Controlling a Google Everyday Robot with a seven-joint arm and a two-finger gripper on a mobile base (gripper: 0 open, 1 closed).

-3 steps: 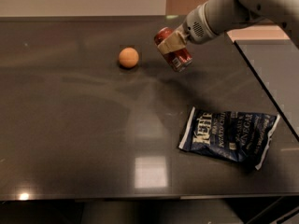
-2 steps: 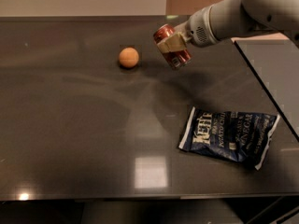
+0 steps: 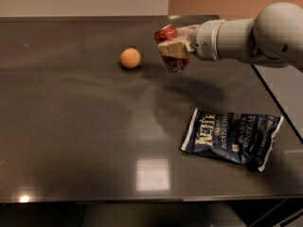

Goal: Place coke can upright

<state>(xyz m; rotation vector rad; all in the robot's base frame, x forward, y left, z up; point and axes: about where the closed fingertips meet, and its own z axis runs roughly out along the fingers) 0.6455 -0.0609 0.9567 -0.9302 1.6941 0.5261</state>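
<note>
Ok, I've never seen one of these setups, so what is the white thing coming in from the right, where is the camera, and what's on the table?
The white thing is a robot arm on a mobile base that is out of view. At its tip is a gripper with two fingers, near the far side of the table, to the right of the ball. There is one camera. Its mount is not on record, but it looks down across a dark, glossy table from the near edge. The gripper is closed on a red coke can, which is tilted and seems to be lifted off the surface. An orange ball lies on the table to the left of the can. A dark blue chip bag lies flat at the near right.
</note>
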